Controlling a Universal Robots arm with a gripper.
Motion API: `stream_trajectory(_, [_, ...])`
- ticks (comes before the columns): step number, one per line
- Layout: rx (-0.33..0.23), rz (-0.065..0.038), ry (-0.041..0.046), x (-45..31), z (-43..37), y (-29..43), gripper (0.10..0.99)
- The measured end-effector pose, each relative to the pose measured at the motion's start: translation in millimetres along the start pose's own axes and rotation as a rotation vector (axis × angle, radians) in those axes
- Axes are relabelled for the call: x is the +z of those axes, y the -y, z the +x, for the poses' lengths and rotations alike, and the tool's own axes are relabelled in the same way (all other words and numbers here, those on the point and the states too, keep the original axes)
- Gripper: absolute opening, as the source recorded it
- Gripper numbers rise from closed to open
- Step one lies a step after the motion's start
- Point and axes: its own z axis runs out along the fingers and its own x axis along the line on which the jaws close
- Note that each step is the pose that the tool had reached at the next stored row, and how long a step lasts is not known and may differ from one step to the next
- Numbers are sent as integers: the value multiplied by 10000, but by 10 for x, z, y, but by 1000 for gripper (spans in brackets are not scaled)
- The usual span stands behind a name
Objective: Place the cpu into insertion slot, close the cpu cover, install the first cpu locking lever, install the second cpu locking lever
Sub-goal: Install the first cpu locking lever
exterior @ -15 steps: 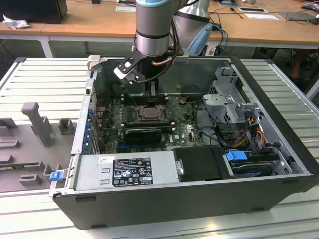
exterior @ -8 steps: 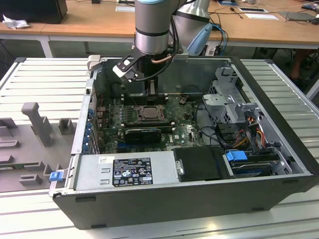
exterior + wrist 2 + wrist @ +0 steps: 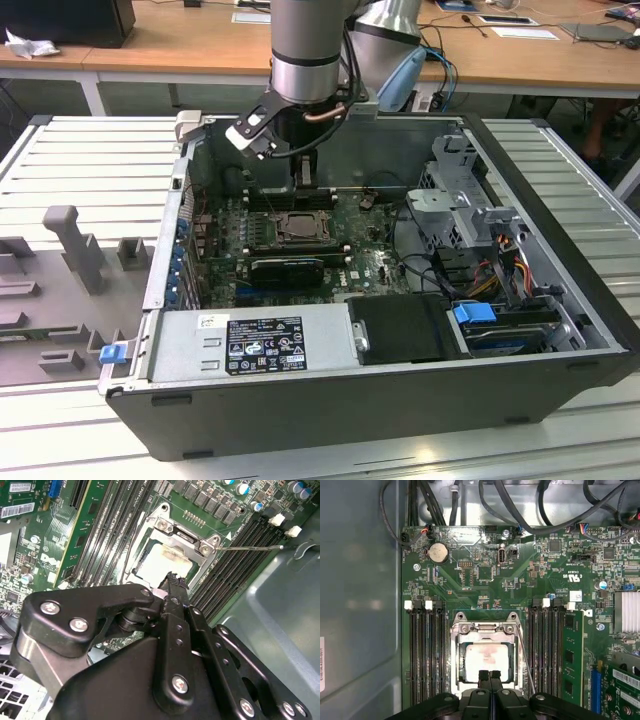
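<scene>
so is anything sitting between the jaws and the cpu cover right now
Nothing visible does. In the first wrist view the gripper, jaws closed together, is right at one edge of the cpu cover, which lies flat over the cpu. The thin locking lever runs alongside, not across.

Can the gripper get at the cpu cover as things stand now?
Probably yes: the gripper, shut, hangs just over the cpu cover with nothing between them, and the memory slots stand off to both sides.
</scene>
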Motion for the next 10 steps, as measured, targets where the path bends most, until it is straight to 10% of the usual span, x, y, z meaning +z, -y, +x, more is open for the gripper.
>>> stream_trajectory(10, [0,-1,-2,-176,2,-3,106])
